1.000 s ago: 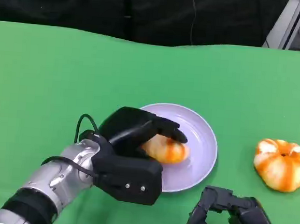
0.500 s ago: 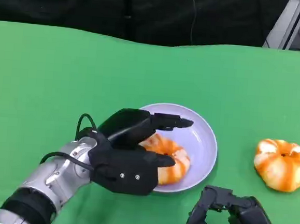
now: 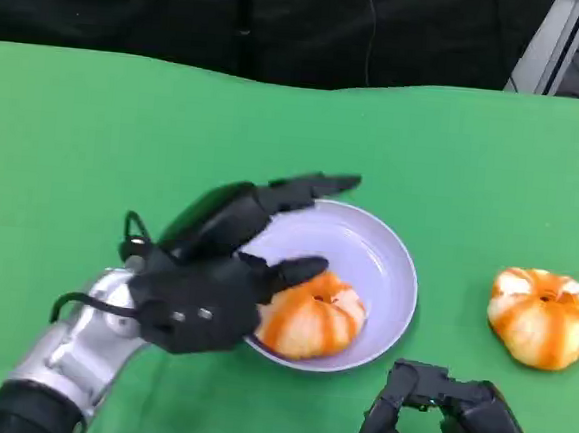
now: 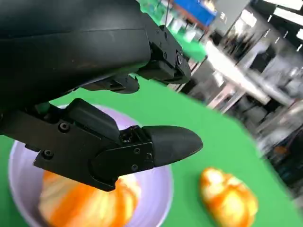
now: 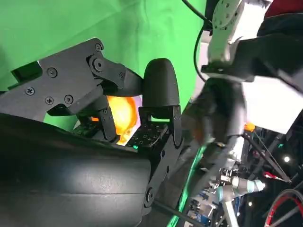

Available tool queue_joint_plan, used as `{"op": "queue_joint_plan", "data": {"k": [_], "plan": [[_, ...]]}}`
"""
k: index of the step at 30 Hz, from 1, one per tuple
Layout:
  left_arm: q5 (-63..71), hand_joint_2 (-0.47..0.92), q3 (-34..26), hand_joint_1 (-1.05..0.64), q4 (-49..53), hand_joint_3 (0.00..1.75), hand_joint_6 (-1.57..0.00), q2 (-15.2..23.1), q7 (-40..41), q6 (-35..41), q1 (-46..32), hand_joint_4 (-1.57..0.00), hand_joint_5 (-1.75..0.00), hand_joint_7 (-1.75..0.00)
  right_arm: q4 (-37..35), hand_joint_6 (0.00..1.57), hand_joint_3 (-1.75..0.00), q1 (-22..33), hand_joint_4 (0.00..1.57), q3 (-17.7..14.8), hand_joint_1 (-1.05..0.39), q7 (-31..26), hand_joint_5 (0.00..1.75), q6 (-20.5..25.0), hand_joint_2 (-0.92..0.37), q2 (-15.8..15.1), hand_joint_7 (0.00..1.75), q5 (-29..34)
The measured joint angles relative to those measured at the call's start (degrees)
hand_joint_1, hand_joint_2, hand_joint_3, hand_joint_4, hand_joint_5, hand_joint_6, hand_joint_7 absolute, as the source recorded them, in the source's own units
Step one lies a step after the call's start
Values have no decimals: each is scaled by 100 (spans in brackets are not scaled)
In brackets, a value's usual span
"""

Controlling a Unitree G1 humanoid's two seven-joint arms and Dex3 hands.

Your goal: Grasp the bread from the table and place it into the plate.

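**Bread lying in the plate, left robot hand spread beside it**

The bread (image 3: 312, 317), a round orange-and-cream striped bun, is sitting inside the pale lilac plate (image 3: 386, 259), toward the near left part of the dish. The plate is resting on the green bench (image 3: 95, 141), roughly at its middle.

The left robot hand (image 3: 228, 262) is reaching in from the lower left on its silver forearm (image 3: 63, 349). Its fingers (image 3: 307, 188) are stretching out wide over the far left rim of the plate, and its thumb (image 3: 290, 270) is pointing at the left side of the bread; whether the tip is touching the bun cannot be told. The hand is holding nothing. In the left wrist view the bread (image 4: 87, 201) is lying below the thumb (image 4: 165, 142) in the plate (image 4: 158, 189), with open space between thumb and fingers.

A second bun (image 3: 545, 319) of the same look is lying on the bench well to the right of the plate, apart from it.

The right robot hand (image 3: 439, 414) is staying low at the near right edge, just in front of the plate, fingers curled in with nothing in them
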State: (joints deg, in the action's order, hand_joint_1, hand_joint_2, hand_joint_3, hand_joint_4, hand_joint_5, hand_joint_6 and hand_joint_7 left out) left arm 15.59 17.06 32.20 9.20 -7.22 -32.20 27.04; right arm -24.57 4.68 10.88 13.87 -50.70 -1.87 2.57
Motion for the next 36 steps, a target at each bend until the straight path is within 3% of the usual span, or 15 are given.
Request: {"op": "queue_joint_plan", "data": {"k": [17,36], "plan": [[-2463,92,-1001,-86,-1615,58,-44,-295,-1125,316,-1249,-54,-3,-1,-24,80,-84,-11,80,-2,-23,42,158,0,-66,-2,131,-35],[-3184,92,-1519,-83,-2461,52,-47,-586,-1482,150,-3029,-63,-3,-1,152,80,-85,77,79,-12,-21,54,160,137,-64,-60,131,-37]]}}
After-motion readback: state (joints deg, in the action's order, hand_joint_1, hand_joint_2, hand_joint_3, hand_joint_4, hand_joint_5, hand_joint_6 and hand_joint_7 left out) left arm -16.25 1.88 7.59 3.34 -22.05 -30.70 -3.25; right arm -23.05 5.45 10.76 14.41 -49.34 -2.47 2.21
